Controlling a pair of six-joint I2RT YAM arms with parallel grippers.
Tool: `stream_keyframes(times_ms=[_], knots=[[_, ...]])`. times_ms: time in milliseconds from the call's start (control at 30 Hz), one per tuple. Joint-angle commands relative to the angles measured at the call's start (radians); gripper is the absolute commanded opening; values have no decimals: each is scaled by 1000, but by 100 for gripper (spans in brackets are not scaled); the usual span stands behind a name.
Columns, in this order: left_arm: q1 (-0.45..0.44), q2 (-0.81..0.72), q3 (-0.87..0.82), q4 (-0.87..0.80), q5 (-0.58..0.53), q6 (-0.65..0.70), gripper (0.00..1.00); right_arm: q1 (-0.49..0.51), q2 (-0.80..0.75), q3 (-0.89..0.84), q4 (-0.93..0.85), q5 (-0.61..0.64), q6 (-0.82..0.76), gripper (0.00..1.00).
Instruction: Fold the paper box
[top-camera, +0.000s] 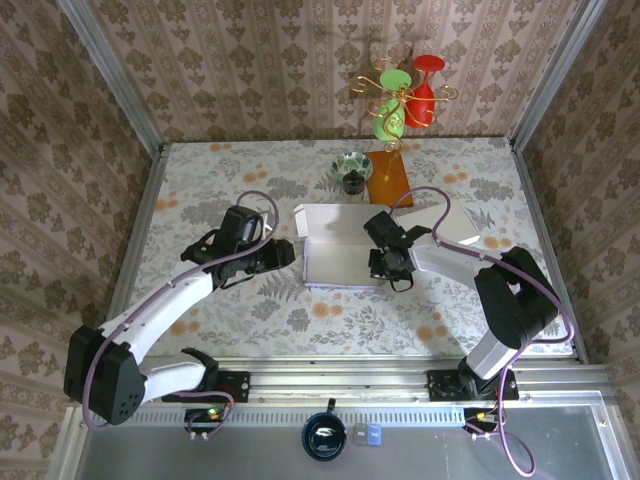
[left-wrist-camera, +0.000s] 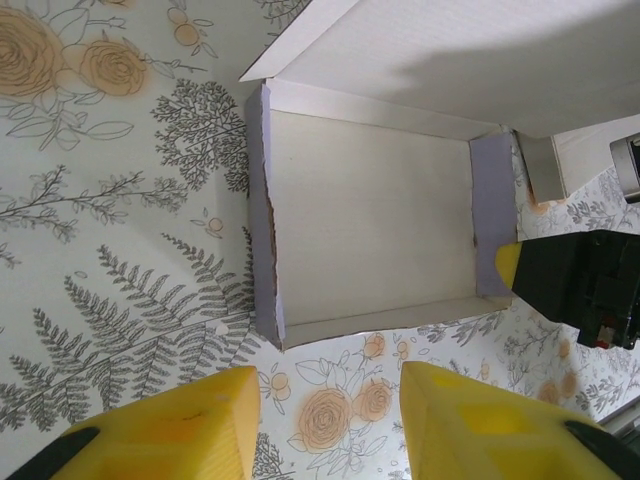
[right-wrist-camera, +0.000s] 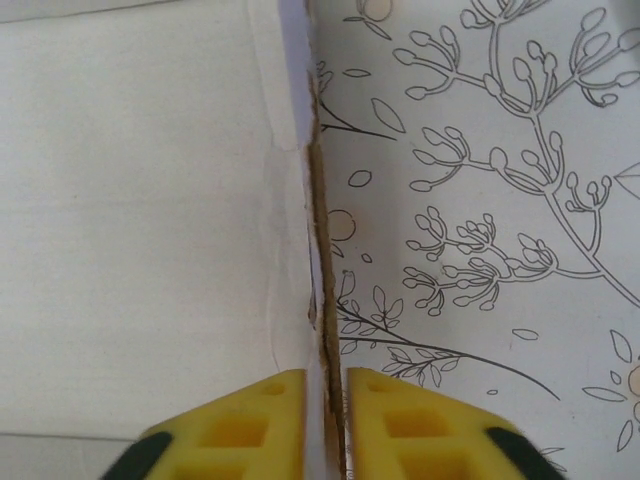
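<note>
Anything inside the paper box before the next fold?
Nothing lies in the paper box: just its bare white floor between raised walls. The right gripper straddles one side wall's edge. The patch of table under the floor is covered.

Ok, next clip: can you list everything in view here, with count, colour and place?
paper box: one, white with lavender walls, table centre, lid flap open toward the back
bowl: one, green patterned, behind the box
board: one, orange-brown, right of the bowl
green glass and red glass: one each, on a gold wire stand at the back edge
table: one, floral-print cover
round object: one, dark blue, near ledge between the arm bases, identity unclear
left gripper: one, yellow fingers, open, left of the box
right gripper: one, yellow fingers, straddling the box's right wall
</note>
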Motion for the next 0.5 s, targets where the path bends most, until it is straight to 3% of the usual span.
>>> stream_keyframes(times_ms=[0,167,467], knots=[[-5,24,61,19,24,58,43,-5,-57,14,-24,6,-34,27],[3,77,136,-27,37,155,45,-6,-130,43,-94,42,-138,42],[112,134,222,-68,112,344,46,-71,-357,52,-154,46,-374,53]])
